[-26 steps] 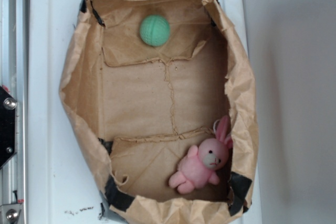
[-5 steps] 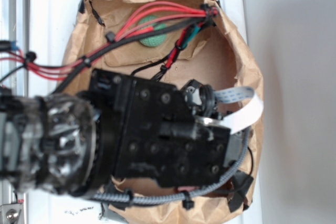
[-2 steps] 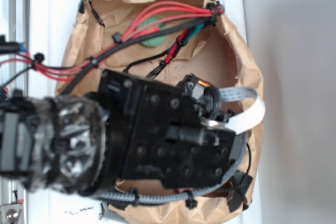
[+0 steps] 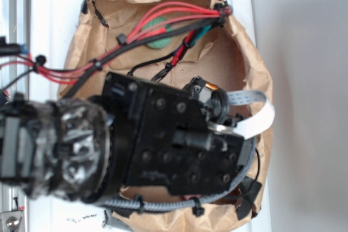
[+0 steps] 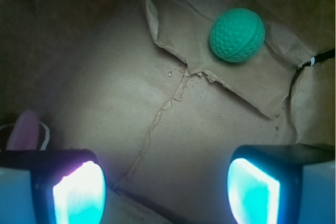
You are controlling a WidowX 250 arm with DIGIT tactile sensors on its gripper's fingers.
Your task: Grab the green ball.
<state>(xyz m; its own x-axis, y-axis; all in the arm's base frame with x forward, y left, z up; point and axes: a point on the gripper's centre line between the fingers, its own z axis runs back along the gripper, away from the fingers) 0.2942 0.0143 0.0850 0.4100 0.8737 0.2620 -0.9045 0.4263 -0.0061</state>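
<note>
**Clearly short of the ball: it sits ahead of your open jaws**

Start at the left of the wrist view. A sliver of pink plush (image 5: 23, 129) shows at about 9 o'clock, just above the left fingertip (image 5: 73, 195), which glows along the bottom edge. Across a wide stretch of bare paper sits the right fingertip (image 5: 254, 195). So your gripper (image 5: 164, 195) is spread wide and holds nothing; only the creased bag floor lies between the fingers.

The green ball (image 5: 237, 34) is the relation that matters. From the gripper's midpoint it lies at roughly 1 o'clock, well apart from both fingertips, resting on a raised paper flap (image 5: 210, 72) with a torn, curling edge. It is round, so no long axis dictates how you turn the wrist. My judgement: you need to travel forward and a little right until the ball is centred in the gap, then descend and close.

In the exterior view, the arm (image 4: 136, 145) covers most of the brown paper bag (image 4: 253, 69) on the white surface (image 4: 49, 52). The ball (image 4: 159, 43) peeks out at about 12 o'clock behind the red and black cables (image 4: 157, 17). The bag holds the ball and the pink plush, the latter hidden under the arm in this view.

Watch the flap edge: a fingertip could catch it, and the ball may roll.
</note>
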